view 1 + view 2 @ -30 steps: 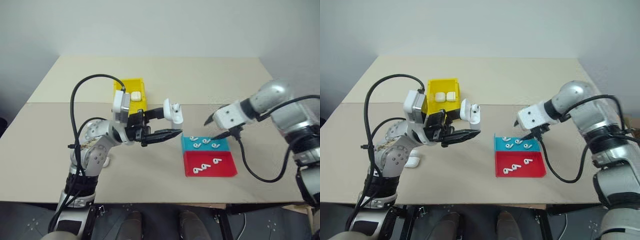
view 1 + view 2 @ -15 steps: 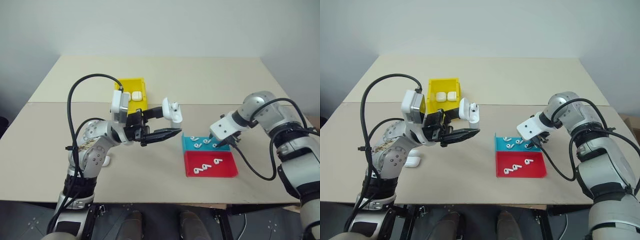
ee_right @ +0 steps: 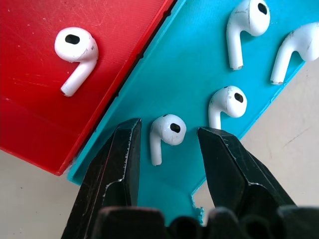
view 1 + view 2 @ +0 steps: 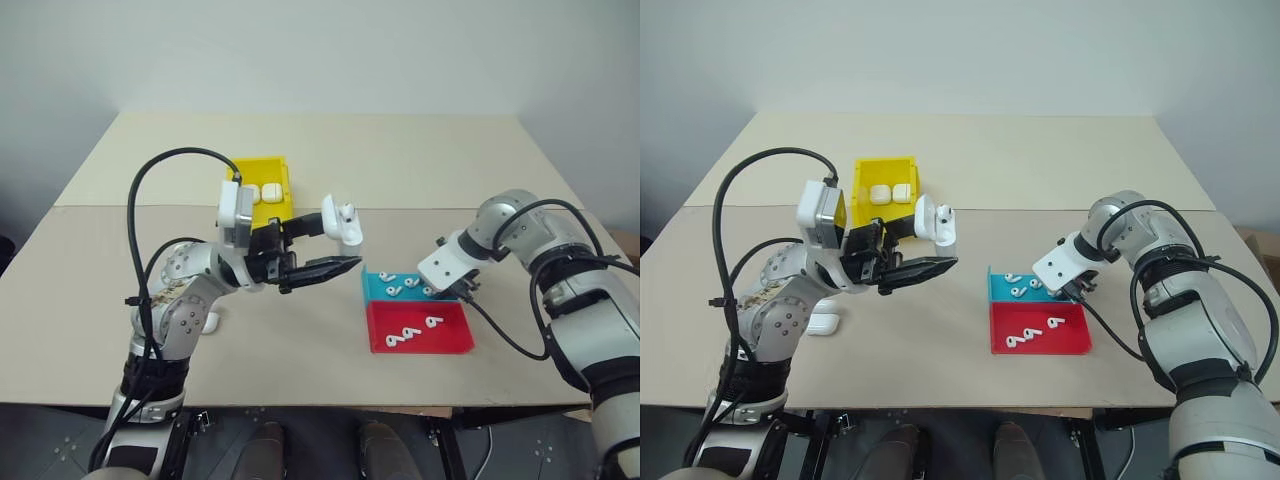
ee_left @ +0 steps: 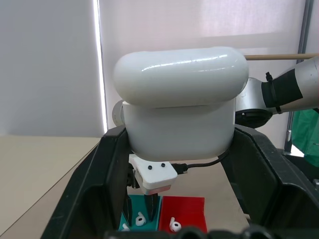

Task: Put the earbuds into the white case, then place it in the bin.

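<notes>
Right gripper (image 3: 167,137) lowered into blue tray half (image 4: 377,292), fingers parted around one earbud (image 3: 167,130), not gripping, left gripper (image 5: 179,144) clamped on open white case (image 4: 339,222) held above table, yellow bin (image 4: 262,185) behind.

Note the construction of both arms: rounded, silver-grey metallic housings joined in segments, with black bands at the joints. On the left arm, a thick black cable rises in a loop from the forearm to the wrist. The silver left forearm housing shows a speckled, worn patch. At that wrist you find a white rectangular camera module with rounded corners. The left gripper (image 4: 322,248) has two black plastic fingers, long and tapered. The right arm carries a thinner black cable trailing below the wrist. Its white wrist block shows two small dark screws. The right gripper (image 3: 167,144) has matching black, wedge-shaped fingers.
</notes>
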Tool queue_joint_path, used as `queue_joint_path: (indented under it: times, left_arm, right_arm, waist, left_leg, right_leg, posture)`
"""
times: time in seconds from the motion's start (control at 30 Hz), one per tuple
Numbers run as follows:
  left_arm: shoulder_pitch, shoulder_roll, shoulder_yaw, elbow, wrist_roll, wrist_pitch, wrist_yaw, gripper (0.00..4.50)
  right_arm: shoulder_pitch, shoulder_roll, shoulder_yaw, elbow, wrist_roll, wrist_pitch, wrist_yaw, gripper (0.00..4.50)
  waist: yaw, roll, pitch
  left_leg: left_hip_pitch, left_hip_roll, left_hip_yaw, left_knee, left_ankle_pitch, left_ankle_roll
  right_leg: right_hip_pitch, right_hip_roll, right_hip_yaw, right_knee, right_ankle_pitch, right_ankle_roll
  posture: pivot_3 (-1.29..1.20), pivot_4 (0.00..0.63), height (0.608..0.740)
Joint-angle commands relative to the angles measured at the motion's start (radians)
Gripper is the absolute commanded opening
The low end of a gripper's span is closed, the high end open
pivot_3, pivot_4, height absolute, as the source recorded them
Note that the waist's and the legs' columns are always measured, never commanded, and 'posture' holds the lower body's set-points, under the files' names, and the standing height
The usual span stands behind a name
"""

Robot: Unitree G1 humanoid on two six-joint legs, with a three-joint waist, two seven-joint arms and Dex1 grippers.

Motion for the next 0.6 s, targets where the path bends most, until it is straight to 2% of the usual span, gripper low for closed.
queue_joint_path:
  times: [0.03, 0.07, 0.17, 0.3, 0.33, 0.6]
  left_arm:
    - [-0.002, 0.006, 0.019, -0.047, -0.019, -0.016, 0.007, 2.74]
    - [-0.001, 0.008, 0.020, -0.048, -0.020, -0.017, 0.007, 2.74]
    - [0.001, 0.012, 0.023, -0.051, -0.023, -0.016, 0.007, 2.74]
    - [0.000, 0.015, 0.022, -0.054, -0.026, -0.015, 0.009, 2.74]
    - [-0.002, 0.015, 0.022, -0.054, -0.027, -0.014, 0.010, 2.74]
    - [-0.009, 0.012, 0.013, -0.043, -0.027, -0.015, 0.002, 2.74]
  right_arm:
    - [-0.016, -0.004, 0.008, 0.018, -0.045, -0.028, -0.031, 2.19]
    - [-0.015, -0.003, 0.010, 0.023, -0.054, -0.032, -0.039, 2.19]
    - [-0.014, 0.005, 0.009, 0.030, -0.065, -0.036, -0.048, 1.60]
    - [-0.005, 0.012, 0.006, 0.032, -0.067, -0.038, -0.047, 0.24]
    - [-0.003, 0.012, 0.004, 0.032, -0.066, -0.038, -0.045, 0.03]
    - [0.016, -0.006, -0.024, 0.015, -0.036, -0.014, -0.027, 0.03]
  waist:
    - [-0.002, 0.000, 0.000]
    - [-0.003, 0.000, 0.000]
    - [-0.005, 0.000, 0.000]
    - [-0.013, 0.000, 0.000]
    - [-0.014, 0.000, 0.000]
    - [-0.016, 0.000, 0.000]
  left_leg:
    - [0.000, 0.000, 0.000, 0.000, 0.000, 0.000]
    - [0.000, 0.000, 0.000, 0.000, 0.000, 0.000]
    - [0.001, 0.000, 0.000, 0.000, 0.000, 0.000]
    - [0.001, 0.000, -0.001, 0.000, 0.000, 0.000]
    - [0.001, 0.000, -0.001, 0.000, 0.000, 0.000]
    - [0.002, 0.000, -0.001, 0.000, 0.000, 0.000]
  right_leg:
    - [0.000, 0.000, 0.000, 0.000, 0.000, 0.000]
    - [0.000, 0.000, 0.000, 0.000, 0.000, 0.000]
    - [0.001, 0.000, 0.000, 0.000, 0.000, 0.000]
    - [0.001, 0.000, 0.000, 0.000, 0.000, 0.000]
    - [0.001, 0.000, 0.000, 0.000, 0.000, 0.000]
    - [0.002, 0.000, 0.000, 0.001, 0.000, 0.000]
  posture:
    - [0.00, 0.150, 0.740]
    - [0.00, 0.150, 0.740]
    - [0.00, 0.150, 0.740]
    - [0.00, 0.150, 0.740]
    - [0.00, 0.150, 0.740]
    - [0.00, 0.150, 0.740]
